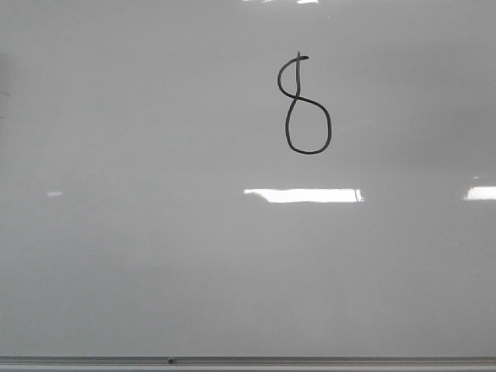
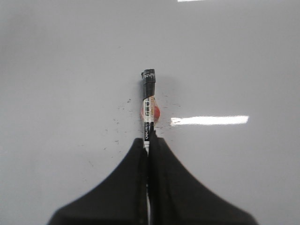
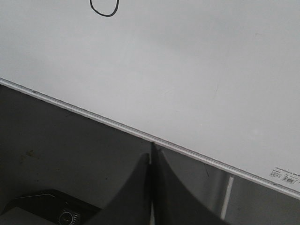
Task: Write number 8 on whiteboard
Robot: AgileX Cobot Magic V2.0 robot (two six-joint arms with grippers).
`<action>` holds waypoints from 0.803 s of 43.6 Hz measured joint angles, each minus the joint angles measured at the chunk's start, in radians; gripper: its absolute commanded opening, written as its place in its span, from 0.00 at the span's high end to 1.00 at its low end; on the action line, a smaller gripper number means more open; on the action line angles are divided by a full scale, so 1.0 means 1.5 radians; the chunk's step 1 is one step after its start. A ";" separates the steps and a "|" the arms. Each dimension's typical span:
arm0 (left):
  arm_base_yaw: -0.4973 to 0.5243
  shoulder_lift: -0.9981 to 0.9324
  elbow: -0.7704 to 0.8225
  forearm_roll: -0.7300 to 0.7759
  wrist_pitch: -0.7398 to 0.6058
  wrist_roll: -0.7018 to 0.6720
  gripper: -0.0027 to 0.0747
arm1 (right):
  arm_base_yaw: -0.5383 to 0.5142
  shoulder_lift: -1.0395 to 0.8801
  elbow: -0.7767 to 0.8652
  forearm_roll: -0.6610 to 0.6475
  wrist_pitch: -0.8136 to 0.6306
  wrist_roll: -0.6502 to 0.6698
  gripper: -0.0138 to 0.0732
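A thin black number 8 [image 1: 304, 105] stands drawn on the whiteboard [image 1: 155, 256], right of centre and high in the front view; its lower loop [image 3: 104, 8] also shows in the right wrist view. No gripper appears in the front view. My left gripper [image 2: 149, 140] is shut on a black-and-white marker [image 2: 148, 105], whose black tip end points at the board above a small red spot [image 2: 157, 112]. My right gripper [image 3: 151, 157] is shut with nothing in it, held off the board past its metal edge strip [image 3: 117, 124].
Bright glare patches [image 1: 304, 195] lie across the board. Small black specks [image 2: 122, 110] dot the board around the marker. Past the board's edge there is a dark grey surface [image 3: 61, 140] with a black device [image 3: 51, 208] on it.
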 measured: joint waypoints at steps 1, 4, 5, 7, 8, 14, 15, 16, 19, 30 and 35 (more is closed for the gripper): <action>0.004 -0.013 0.015 0.000 -0.011 0.000 0.99 | 0.000 0.000 0.000 0.000 0.000 0.000 0.97; 0.011 -0.037 0.048 0.000 -0.035 0.000 0.99 | 0.000 0.000 0.000 0.000 0.000 0.000 0.97; 0.012 -0.041 0.057 0.000 -0.044 0.000 0.99 | 0.000 0.000 0.000 0.000 0.000 0.000 0.97; 0.013 -0.045 0.073 0.000 -0.059 0.000 0.99 | 0.000 0.000 0.000 0.000 0.000 0.000 0.97; 0.013 -0.045 0.084 0.000 -0.072 0.000 0.99 | 0.000 0.000 0.000 0.000 0.000 0.000 0.97; 0.013 -0.045 0.088 0.000 -0.107 0.000 0.99 | 0.000 0.000 0.000 0.000 0.000 0.000 0.97; 0.013 -0.045 0.088 0.000 -0.107 0.000 0.99 | 0.000 0.000 0.000 0.000 0.000 0.000 0.97; 0.013 -0.045 0.088 0.000 -0.107 0.000 0.99 | 0.000 0.000 0.000 0.000 0.000 0.000 0.97; 0.013 -0.045 0.088 -0.004 -0.112 0.000 0.99 | 0.000 0.000 0.000 0.000 0.000 0.000 0.97; 0.013 -0.045 0.088 -0.004 -0.114 0.000 0.99 | 0.000 0.000 0.000 0.000 0.000 0.000 0.97; 0.013 -0.045 0.088 -0.004 -0.114 0.000 0.99 | 0.000 0.000 0.000 0.000 0.000 0.000 0.97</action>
